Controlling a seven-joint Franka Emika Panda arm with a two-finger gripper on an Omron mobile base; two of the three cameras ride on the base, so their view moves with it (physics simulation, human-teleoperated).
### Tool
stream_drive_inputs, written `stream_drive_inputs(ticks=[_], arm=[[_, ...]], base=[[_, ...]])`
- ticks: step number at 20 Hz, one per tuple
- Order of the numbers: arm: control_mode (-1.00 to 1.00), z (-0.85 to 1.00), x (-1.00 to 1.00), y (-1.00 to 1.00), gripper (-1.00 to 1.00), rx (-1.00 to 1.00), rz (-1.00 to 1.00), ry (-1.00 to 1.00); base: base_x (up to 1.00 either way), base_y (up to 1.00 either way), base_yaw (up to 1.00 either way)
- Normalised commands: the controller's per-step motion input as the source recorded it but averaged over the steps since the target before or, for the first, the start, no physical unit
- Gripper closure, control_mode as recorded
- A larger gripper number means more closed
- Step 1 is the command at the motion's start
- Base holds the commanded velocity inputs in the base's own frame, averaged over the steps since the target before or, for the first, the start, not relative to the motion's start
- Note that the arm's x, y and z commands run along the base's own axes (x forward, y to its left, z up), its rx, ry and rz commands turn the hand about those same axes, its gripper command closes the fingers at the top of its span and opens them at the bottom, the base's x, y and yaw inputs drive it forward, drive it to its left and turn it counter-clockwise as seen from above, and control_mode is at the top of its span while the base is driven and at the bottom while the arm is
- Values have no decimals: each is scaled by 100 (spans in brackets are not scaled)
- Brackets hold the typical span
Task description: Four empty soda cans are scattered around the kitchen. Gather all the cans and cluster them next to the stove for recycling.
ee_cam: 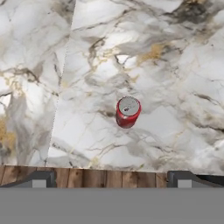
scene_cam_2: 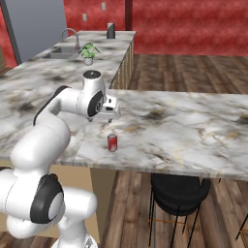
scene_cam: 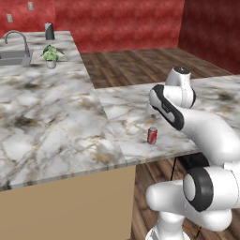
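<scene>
Small red cylindrical soda can (ee_cam: 128, 111) with silver top upright on marbled worktop (ee_cam: 175, 65), directly below spread, empty claw (ee_cam: 111, 179), apart from it

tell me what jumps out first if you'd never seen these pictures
A lone red can stands upright on the marble counter, near its front edge. The robot's hand hovers above and beyond it, open and holding nothing. Farther back, a small potted plant sits beside the sink, with red walls behind.
</scene>
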Motion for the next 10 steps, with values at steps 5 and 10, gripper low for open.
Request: stream_drive_inputs(ticks=[5,10], arm=[[-100,-16,29,-3,-100,-4,0,1],[-100,-18,28,-6,-100,-5,-1,5]], base=[[0,0,0],[0,0,0]])
